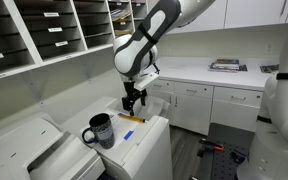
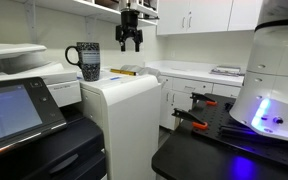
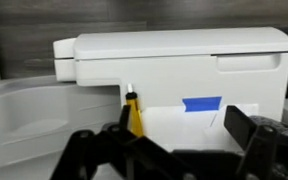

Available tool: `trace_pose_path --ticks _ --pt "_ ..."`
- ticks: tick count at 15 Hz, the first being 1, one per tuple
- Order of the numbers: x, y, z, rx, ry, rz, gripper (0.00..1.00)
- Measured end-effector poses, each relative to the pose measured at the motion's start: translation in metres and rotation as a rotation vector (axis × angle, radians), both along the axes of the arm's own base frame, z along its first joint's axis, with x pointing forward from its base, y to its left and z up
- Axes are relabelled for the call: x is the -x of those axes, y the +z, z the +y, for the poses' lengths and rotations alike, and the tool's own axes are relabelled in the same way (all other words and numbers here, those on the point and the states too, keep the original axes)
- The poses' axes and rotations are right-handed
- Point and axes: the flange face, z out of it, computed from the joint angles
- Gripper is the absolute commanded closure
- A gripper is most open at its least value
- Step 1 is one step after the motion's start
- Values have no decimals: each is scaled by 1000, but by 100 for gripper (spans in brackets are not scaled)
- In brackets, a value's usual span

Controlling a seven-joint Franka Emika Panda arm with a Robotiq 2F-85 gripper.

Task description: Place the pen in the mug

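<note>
Pen [image 3: 133, 112], thin yellow stick; mug [image 1: 101, 130], glossy dark cylinder

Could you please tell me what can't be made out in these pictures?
- Inner bottom of the mug: hidden by its own wall in both exterior views, and absent from the wrist view.
- Near end of the pen: behind the tool in the wrist view.
- Markings on the mug: too small to read.
</note>
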Motion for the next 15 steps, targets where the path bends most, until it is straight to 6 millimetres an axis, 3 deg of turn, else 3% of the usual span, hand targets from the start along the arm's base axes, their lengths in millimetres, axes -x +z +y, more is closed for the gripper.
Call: trace_pose_path --ticks 11,12,15 --pt "-72 -70 -40 21 64 -67 0" --pt "-78 -75 -42 22 72 -70 3" --pt "-92 -86 -45 25 76 -69 26"
